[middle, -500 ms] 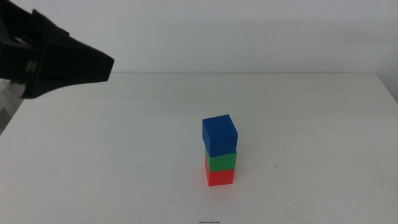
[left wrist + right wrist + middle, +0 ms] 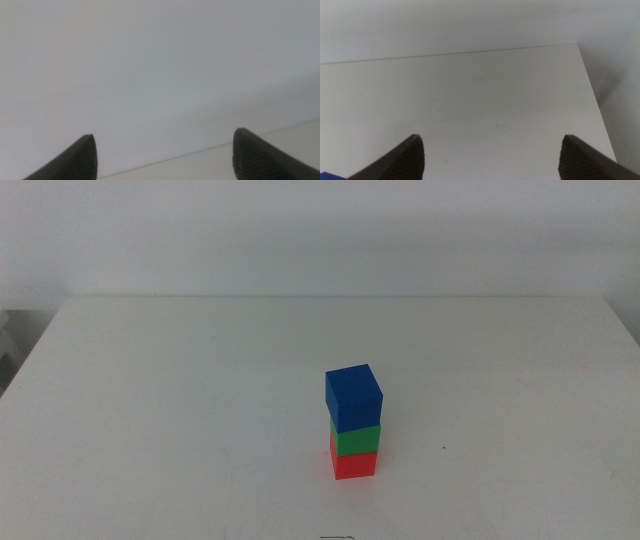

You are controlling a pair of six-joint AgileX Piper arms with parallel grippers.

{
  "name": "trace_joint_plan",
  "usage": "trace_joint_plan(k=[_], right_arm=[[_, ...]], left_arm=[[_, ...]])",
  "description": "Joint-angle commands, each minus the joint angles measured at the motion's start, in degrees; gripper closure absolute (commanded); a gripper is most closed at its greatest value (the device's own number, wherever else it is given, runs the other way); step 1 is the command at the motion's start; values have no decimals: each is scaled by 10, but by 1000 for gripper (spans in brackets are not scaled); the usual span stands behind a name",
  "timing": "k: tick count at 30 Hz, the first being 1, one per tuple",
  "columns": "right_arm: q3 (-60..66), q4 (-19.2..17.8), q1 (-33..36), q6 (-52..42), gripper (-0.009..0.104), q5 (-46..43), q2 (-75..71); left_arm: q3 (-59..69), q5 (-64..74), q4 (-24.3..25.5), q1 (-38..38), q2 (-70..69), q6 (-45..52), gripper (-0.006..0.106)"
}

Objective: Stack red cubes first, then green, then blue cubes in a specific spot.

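Observation:
The three cubes stand in one stack on the white table in the middle view: the red cube (image 2: pixel 354 465) at the bottom, the green cube (image 2: pixel 356 440) on it, and the blue cube (image 2: pixel 353 396) on top, turned slightly askew. Neither arm shows in the middle view. My left gripper (image 2: pixel 162 152) is open and empty, facing the wall and the table's far edge. My right gripper (image 2: pixel 492 155) is open and empty over bare table; a sliver of the blue cube (image 2: pixel 329 176) shows at that picture's corner.
The white tabletop (image 2: pixel 180 400) surrounds the stack. The table's far edge meets a plain wall (image 2: pixel 320 230). The right wrist view shows a table corner (image 2: pixel 577 46).
The left arm, which hung at the upper left of the middle view, has withdrawn out of that view. The stack has not moved.

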Motion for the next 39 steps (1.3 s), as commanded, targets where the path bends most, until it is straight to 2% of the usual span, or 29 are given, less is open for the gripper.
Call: trace_joint_plan(k=[1, 5, 13, 18, 24, 30, 35, 39], right_arm=[[-14, -11, -5, -7, 3, -34, -9], [-14, -11, -5, -7, 3, -34, -9], [-14, -11, -5, -7, 3, -34, -9], [-10, -48, -5, -7, 3, -34, -11], [5, -55, -5, -7, 3, -54, -35], [144, -33, -5, -7, 3, -122, -125], [295, -53, -5, -7, 3, -177, -238], [406, -55, -11, -7, 3, -217, -353]], left_arm=[[-8, -64, 46, -1, -7, -68, 9], [-8, -66, 42, -1, -5, -100, 9], [-8, -66, 42, -1, -4, -100, 9], [-8, -71, -19, -1, -17, -100, 9], [13, -111, -25, 3, -37, -100, 9], [131, -136, -38, 69, -113, -100, 9], [244, -148, -50, 112, -198, -100, 9], [348, -172, -93, 99, -266, -100, 9]])
